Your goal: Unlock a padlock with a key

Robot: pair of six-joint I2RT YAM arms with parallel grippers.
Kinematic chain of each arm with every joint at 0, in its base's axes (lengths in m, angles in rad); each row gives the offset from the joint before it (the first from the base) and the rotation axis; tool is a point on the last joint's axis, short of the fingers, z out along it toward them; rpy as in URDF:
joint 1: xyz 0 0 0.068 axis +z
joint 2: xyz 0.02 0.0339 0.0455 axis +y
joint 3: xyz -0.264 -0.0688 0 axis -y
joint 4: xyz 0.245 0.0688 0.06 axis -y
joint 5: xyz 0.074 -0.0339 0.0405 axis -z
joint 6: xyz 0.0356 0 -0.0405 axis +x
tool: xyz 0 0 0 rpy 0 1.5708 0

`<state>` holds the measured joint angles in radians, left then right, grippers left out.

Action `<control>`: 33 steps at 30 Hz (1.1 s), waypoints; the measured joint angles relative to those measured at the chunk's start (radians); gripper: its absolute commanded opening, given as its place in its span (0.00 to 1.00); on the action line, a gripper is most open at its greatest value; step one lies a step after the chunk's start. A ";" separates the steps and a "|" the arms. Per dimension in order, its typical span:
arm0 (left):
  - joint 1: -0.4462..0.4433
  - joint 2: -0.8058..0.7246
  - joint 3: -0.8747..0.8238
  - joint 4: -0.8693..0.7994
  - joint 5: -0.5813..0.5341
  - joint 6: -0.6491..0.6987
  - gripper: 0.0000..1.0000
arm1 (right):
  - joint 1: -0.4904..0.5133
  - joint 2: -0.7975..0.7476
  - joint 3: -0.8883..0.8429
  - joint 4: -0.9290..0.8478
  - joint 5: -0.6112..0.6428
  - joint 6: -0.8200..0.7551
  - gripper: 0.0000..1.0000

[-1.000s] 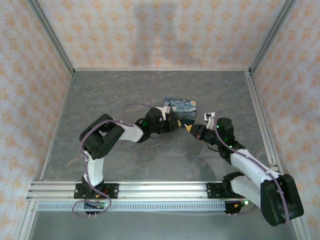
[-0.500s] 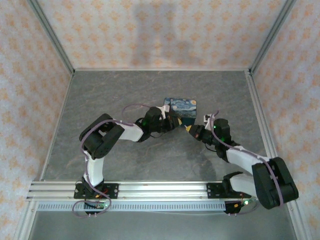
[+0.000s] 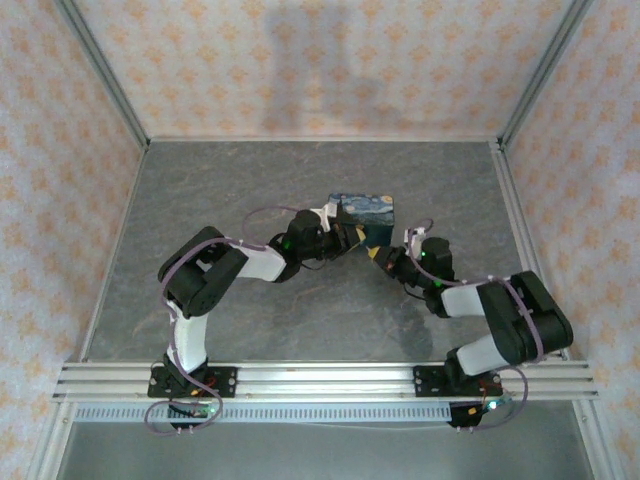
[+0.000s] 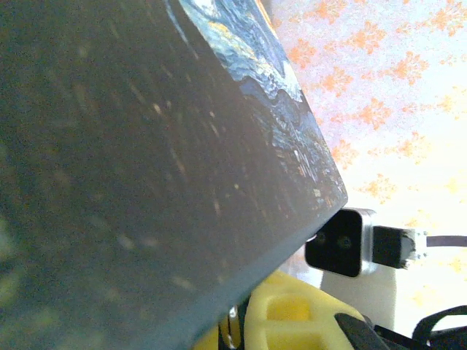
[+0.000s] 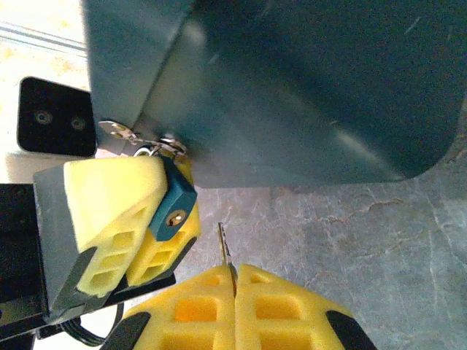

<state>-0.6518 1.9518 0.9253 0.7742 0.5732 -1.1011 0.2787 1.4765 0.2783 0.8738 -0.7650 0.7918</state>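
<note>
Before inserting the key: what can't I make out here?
1. Right wrist view: key bow buried between the right gripper pads.
2. Same view: padlock shackle partly behind left fingers and box corner.
3. Top view: key and keyhole too small, under the grippers.
4. Left wrist view: box side blocks the padlock.

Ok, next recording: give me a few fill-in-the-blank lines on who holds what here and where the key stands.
1. The right tool is shut on the ___.
2. The left tool grips the small blue ___ hanging from the box.
3. The tip of the key is ___ (inside/outside) the keyhole of the padlock.

Missing words: key; padlock; outside.
</note>
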 measured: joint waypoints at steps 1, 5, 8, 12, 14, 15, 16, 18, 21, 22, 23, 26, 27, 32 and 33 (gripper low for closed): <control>0.000 0.000 0.000 0.003 0.000 -0.002 0.00 | 0.000 0.014 0.000 0.026 -0.002 0.011 0.00; 0.000 0.000 0.000 0.013 0.000 -0.013 0.00 | 0.000 0.041 0.000 0.089 -0.006 0.032 0.00; 0.000 0.000 0.000 0.024 0.000 -0.024 0.00 | 0.000 0.041 0.000 0.118 -0.010 0.043 0.00; 0.000 0.000 0.000 0.037 0.000 -0.032 0.00 | 0.000 0.042 -0.002 0.142 -0.011 0.047 0.00; 0.000 0.000 0.000 0.044 0.000 -0.035 0.00 | 0.000 0.046 -0.003 0.154 -0.013 0.051 0.00; 0.000 0.000 0.000 0.047 0.000 -0.036 0.00 | 0.000 0.048 -0.004 0.160 -0.013 0.053 0.00; 0.000 0.000 0.000 0.049 0.000 -0.037 0.00 | 0.000 0.048 -0.004 0.164 -0.014 0.054 0.00; 0.000 0.000 0.000 0.053 0.000 -0.043 0.00 | 0.000 0.050 -0.004 0.171 -0.014 0.058 0.00; 0.000 0.000 0.000 0.057 0.000 -0.047 0.00 | 0.000 0.051 -0.005 0.182 -0.014 0.065 0.00; 0.000 0.000 0.000 0.061 0.000 -0.048 0.00 | 0.000 0.051 -0.005 0.183 -0.013 0.066 0.00; 0.000 0.000 0.000 0.062 0.000 -0.050 0.00 | 0.000 0.051 -0.006 0.188 -0.013 0.066 0.00; 0.000 0.000 0.000 0.068 0.000 -0.054 0.00 | 0.000 0.051 -0.015 0.198 -0.014 0.069 0.00; 0.000 0.000 0.000 0.068 0.000 -0.054 0.00 | 0.000 0.051 -0.017 0.202 -0.013 0.070 0.00; 0.000 0.001 -0.001 0.072 0.000 -0.055 0.00 | 0.000 0.051 -0.018 0.213 -0.013 0.073 0.00; 0.000 0.001 -0.001 0.074 0.000 -0.055 0.00 | 0.000 0.051 -0.019 0.217 -0.013 0.073 0.00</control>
<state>-0.6514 1.9530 0.9245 0.8478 0.5728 -1.1557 0.2787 1.5276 0.2592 1.0904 -0.7784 0.8646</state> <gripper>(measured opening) 0.109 0.049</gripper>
